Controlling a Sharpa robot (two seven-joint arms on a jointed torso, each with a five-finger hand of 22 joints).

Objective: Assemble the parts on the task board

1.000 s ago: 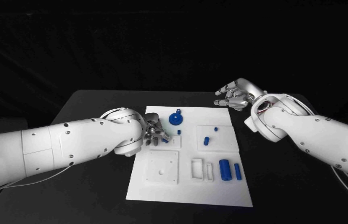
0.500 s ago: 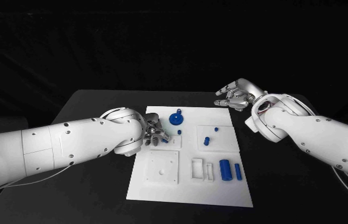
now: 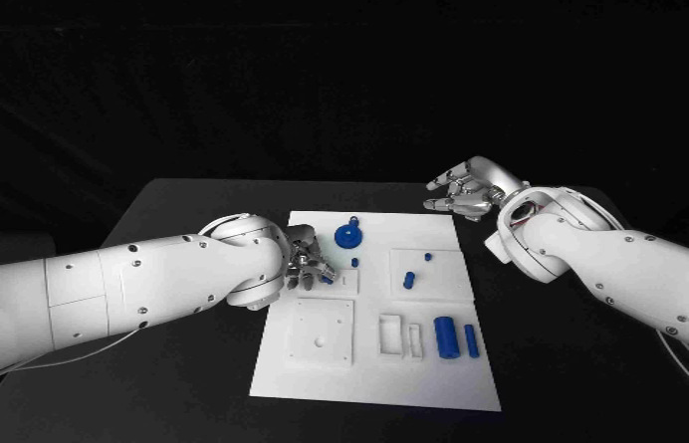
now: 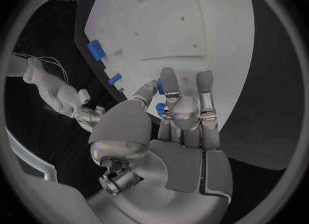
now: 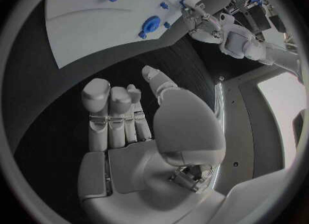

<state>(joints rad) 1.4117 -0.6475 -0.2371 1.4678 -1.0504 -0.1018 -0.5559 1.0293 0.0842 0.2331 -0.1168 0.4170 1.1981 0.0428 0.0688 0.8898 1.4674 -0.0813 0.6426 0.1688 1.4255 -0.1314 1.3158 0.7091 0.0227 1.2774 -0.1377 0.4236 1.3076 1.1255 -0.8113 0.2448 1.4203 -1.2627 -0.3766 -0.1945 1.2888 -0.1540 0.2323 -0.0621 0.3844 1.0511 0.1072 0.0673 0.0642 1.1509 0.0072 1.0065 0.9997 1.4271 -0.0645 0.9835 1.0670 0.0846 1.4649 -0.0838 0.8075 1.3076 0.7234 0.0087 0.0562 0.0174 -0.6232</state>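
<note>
The white task board (image 3: 376,363) lies in the middle of the black table. My left hand (image 3: 303,262) hovers low over the board's left edge, and its thumb and fingers pinch a small blue part (image 4: 159,108). On the board are a blue round disc with a knob (image 3: 347,234), two small pegs (image 3: 354,261) (image 3: 426,256), a short cylinder (image 3: 408,279), a thick cylinder (image 3: 447,335) and a thin one (image 3: 471,338). My right hand (image 3: 462,192) hangs above the table just past the board's far right corner, holding nothing, thumb apart from the fingers (image 5: 109,113).
White square recesses (image 3: 322,330) and narrow slots (image 3: 392,332) take up the board's near half. Black table (image 3: 187,214) surrounds the board on all sides. In the right wrist view the disc (image 5: 151,24) and my left hand (image 5: 200,20) lie beyond the fingers.
</note>
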